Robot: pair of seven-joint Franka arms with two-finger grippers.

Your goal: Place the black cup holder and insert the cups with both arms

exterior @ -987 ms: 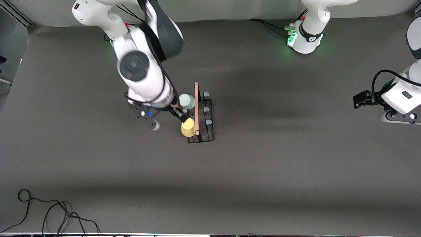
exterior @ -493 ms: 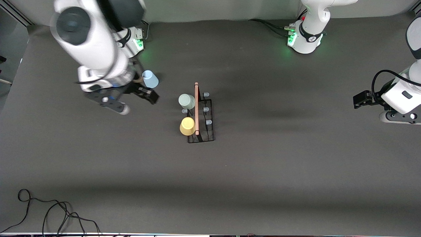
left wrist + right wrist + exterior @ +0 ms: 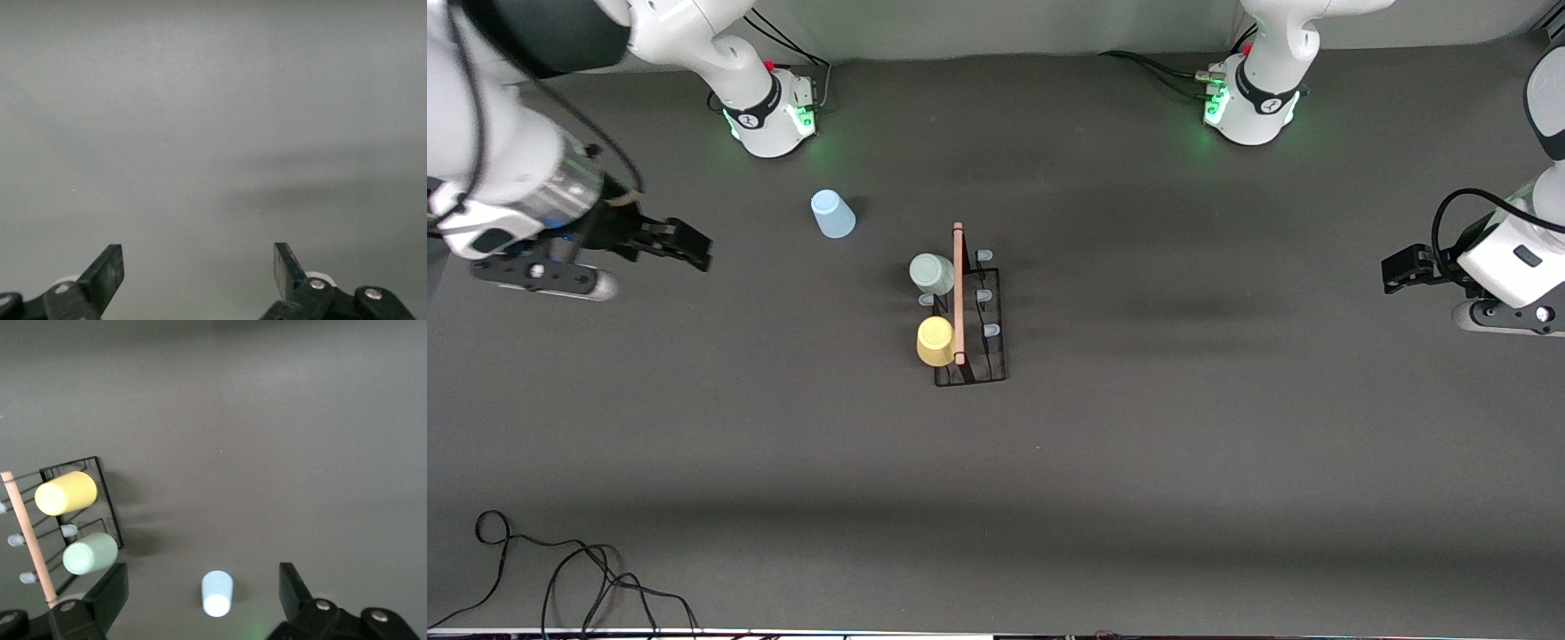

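The black cup holder (image 3: 992,356) with its wooden rod handle (image 3: 958,293) stands mid-table. A pale green cup (image 3: 931,273) and a yellow cup (image 3: 935,341) sit upside down on its pegs, on the side toward the right arm's end. A light blue cup (image 3: 832,214) stands upside down on the table near the right arm's base. My right gripper (image 3: 694,247) is open and empty, up over the right arm's end of the table. Its wrist view shows the blue cup (image 3: 217,593), green cup (image 3: 89,553), yellow cup (image 3: 65,493) and holder (image 3: 107,500) below the gripper (image 3: 203,573). My left gripper (image 3: 1392,271) waits open and empty (image 3: 197,257).
The two green-lit arm bases (image 3: 769,116) (image 3: 1249,107) stand at the table's back edge. A loose black cable (image 3: 560,569) lies at the front corner toward the right arm's end. Free pale-tipped pegs (image 3: 984,294) show on the holder's side toward the left arm.
My right gripper has let go of the yellow cup on the holder and swung away toward its own end of the table, uncovering the blue cup. The left arm has not moved.
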